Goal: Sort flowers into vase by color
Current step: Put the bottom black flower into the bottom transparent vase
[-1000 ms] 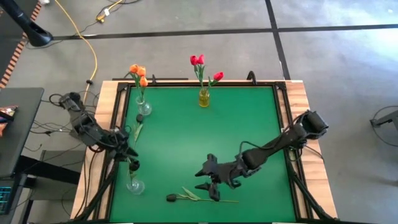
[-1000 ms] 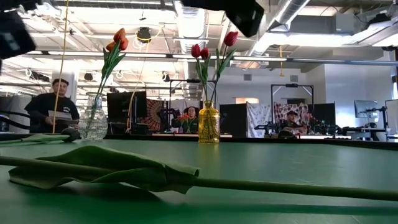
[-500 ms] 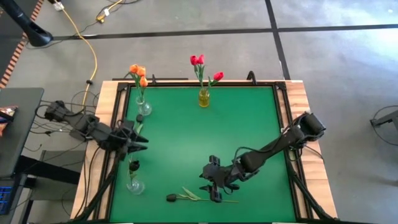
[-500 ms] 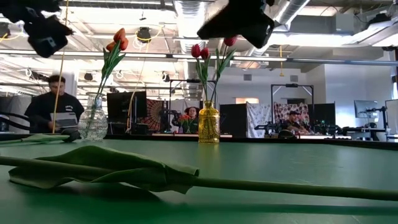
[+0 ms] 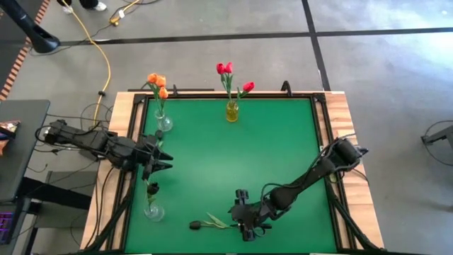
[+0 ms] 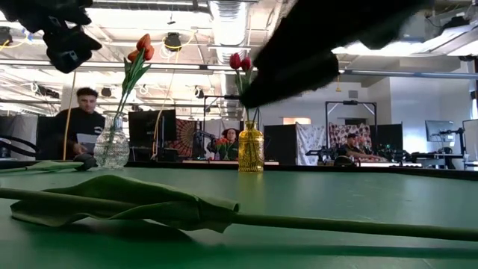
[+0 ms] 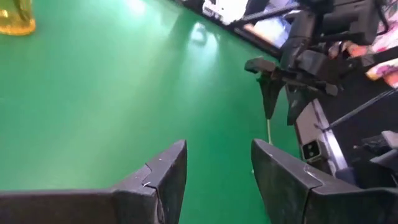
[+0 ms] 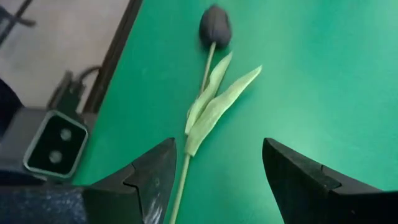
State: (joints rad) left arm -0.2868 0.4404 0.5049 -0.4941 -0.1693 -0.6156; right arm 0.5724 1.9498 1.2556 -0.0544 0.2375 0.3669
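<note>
- A green stem with leaves (image 6: 149,208) lies across the frame's foreground.
- Yellow vase (image 6: 250,148) at centre holds red tulips (image 6: 239,61).
- Clear vase (image 6: 113,142) at left holds orange tulips (image 6: 141,47).
- A dark blur, probably an arm (image 6: 321,45), fills the upper right.

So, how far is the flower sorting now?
Done: orange flowers stand in one clear vase, red flowers in the yellow vase, one dark flower in the near clear vase. In hand: the open right gripper is over a dark tulip lying on the table. Left: grasp and place it and the other dark tulip lying by the left gripper.
</note>
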